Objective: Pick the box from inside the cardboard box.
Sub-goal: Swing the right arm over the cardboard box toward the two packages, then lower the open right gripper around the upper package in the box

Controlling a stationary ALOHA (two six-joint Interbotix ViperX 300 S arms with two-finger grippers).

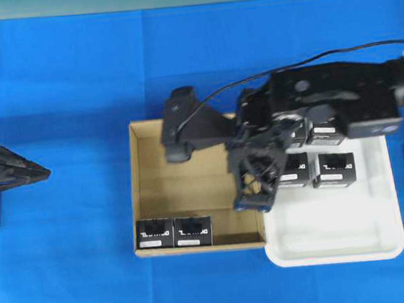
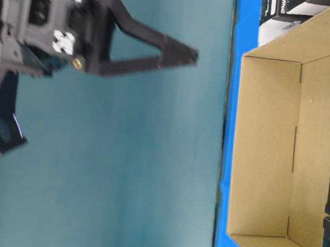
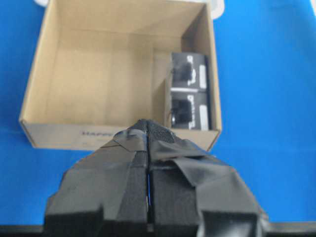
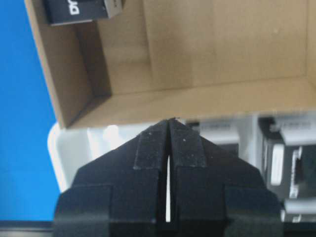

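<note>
Two black boxes are seen side by side against the near wall of the cardboard box, at its left corner in the overhead view, while four more are already stood in the white tray to the right. The right gripper is held over the carton's right wall, where carton and tray meet, with its jaws pressed together and nothing between them, as the right wrist view shows. The left gripper is parked at the left edge of the table, well apart from the carton, its padded fingers also closed and empty. The step in hand is judged to be the approach to the next box. For the next move the right jaws would need to be parted, carried across the carton floor toward the two boxes, and lowered astride one of them before being closed.
</note>
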